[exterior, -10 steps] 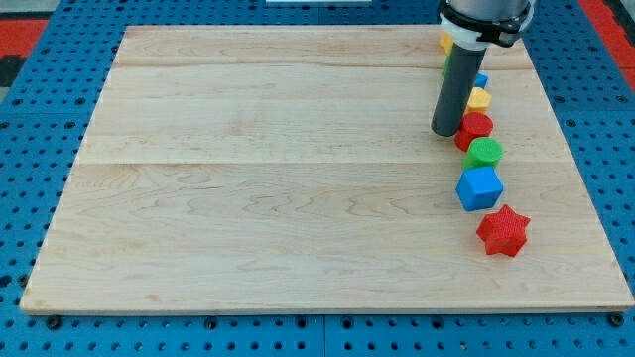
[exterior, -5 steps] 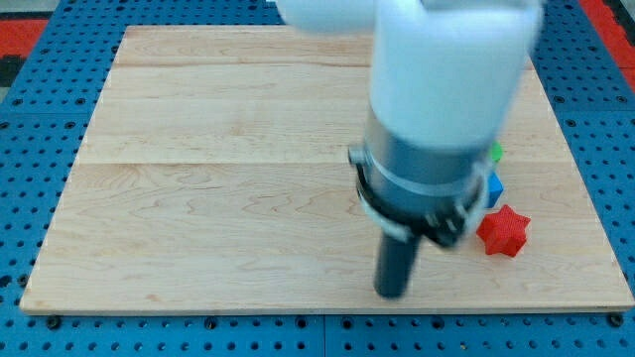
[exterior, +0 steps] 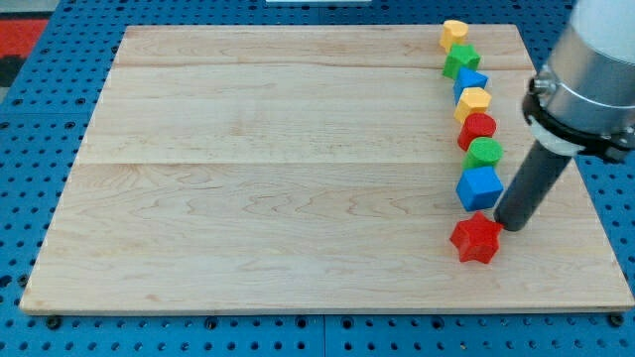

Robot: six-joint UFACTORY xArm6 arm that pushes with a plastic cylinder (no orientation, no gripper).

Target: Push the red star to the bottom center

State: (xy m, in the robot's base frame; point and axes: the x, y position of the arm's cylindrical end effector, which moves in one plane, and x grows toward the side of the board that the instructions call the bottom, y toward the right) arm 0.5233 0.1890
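The red star (exterior: 475, 239) lies on the wooden board (exterior: 298, 169) near the view's bottom right. My tip (exterior: 508, 225) stands just right of the star and slightly above it, touching or nearly touching its upper right point. A blue cube (exterior: 479, 187) sits directly above the star, left of the rod.
A column of blocks runs up the board's right side: a green round block (exterior: 485, 153), a red block (exterior: 477, 129), a yellow block (exterior: 474, 101), a blue block (exterior: 469, 81), a green block (exterior: 460, 60) and a yellow block (exterior: 454, 33). The board's right edge is close by.
The rod swung from the bottom middle of the board to the right side of the red star. The star has slid left and slightly down from its earlier spot.
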